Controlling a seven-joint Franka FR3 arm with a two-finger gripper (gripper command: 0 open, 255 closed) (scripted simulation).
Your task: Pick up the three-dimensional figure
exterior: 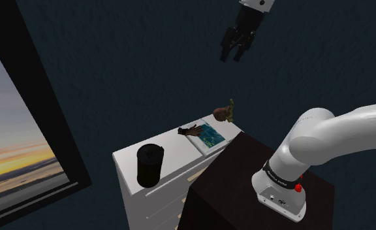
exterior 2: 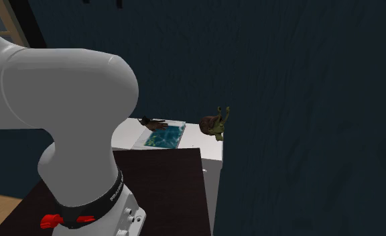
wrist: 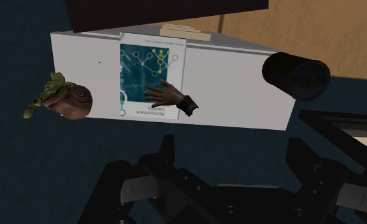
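A white cabinet [exterior: 175,150] stands against a dark blue wall. The black gripper [exterior: 232,55] hangs high above it, fingers apart and empty. Well below the gripper, the snail figure [exterior: 223,112] sits at the cabinet's corner, beside a white book with a blue cover picture with a small hand model [exterior: 192,130] on it.

My room is dim, and my black two-finger gripper [exterior: 232,57] almost hides against the dark blue wall [exterior: 147,52]. The flat white cabinet top [exterior: 177,149] and my rounded white arm [exterior: 337,131] look brightest, and an orange sunset glows in the black-framed window [exterior: 10,150].
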